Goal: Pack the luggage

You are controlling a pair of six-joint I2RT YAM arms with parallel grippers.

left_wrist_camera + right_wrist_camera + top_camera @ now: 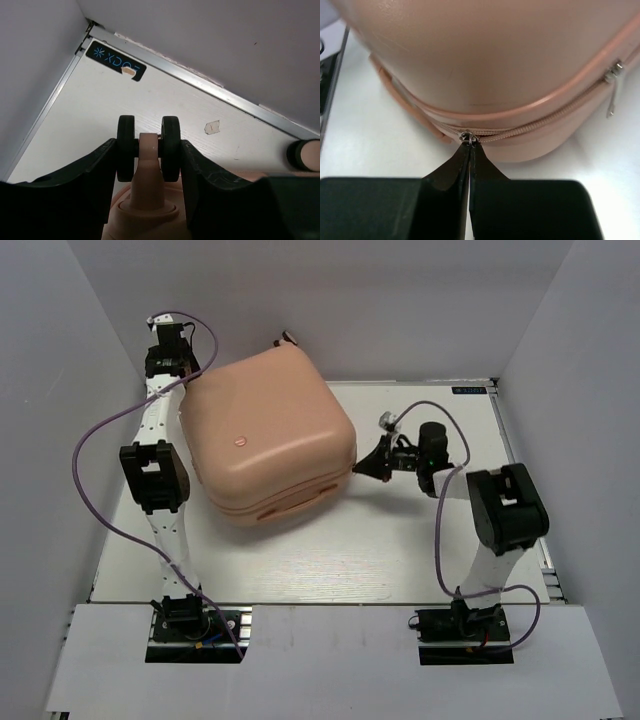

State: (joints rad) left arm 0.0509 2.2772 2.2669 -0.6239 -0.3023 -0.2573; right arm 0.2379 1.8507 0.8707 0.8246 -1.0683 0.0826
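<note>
Right wrist view shows the right gripper (470, 146) pinched shut on a zipper pull (469, 137) at the seam of the luggage (485, 60). On the luggage's far side, the left gripper (148, 150) straddles a twin wheel (170, 147), its fingers touching both outer faces. The luggage lies closed on the table (330, 560), left of centre, between the two arms.

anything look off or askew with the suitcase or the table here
The luggage sits turned at an angle to the table edges, close beside the left arm. A torn tape scrap lies on the table near its far edge. No spill or damage shows.
</note>
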